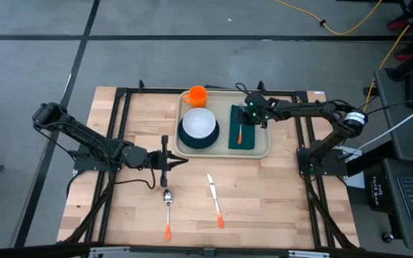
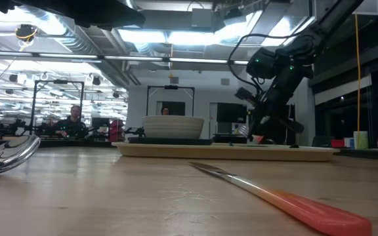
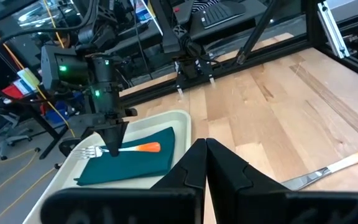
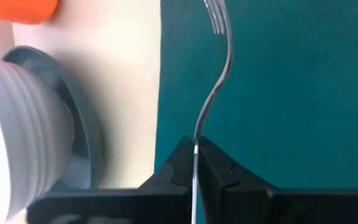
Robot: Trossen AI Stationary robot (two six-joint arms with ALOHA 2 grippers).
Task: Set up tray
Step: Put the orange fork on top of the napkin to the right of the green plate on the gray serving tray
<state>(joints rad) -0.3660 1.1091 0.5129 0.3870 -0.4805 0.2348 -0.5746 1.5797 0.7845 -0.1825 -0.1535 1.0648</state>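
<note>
R gripper [image 4: 194, 163] jaws are pinching the fork [image 4: 215, 93] neck, lowering it onto the green napkin [image 1: 243, 130] at the tray's [image 1: 224, 153] right side. Tray is sitting at surface's far edge w/ plate [image 1: 190, 138], bowl [image 1: 199, 122], orange cup [image 1: 197, 94] aboard. L gripper [image 1: 169, 160] is waiting near tray's front-left corner, jaws pressed together. Spoon [image 1: 168, 212] & knife [image 1: 214, 198] are lying near front edge, not yet loaded.

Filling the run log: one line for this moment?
right gripper: shut on fork, over napkin | left gripper: shut, idle | spoon, knife: off tray
</note>
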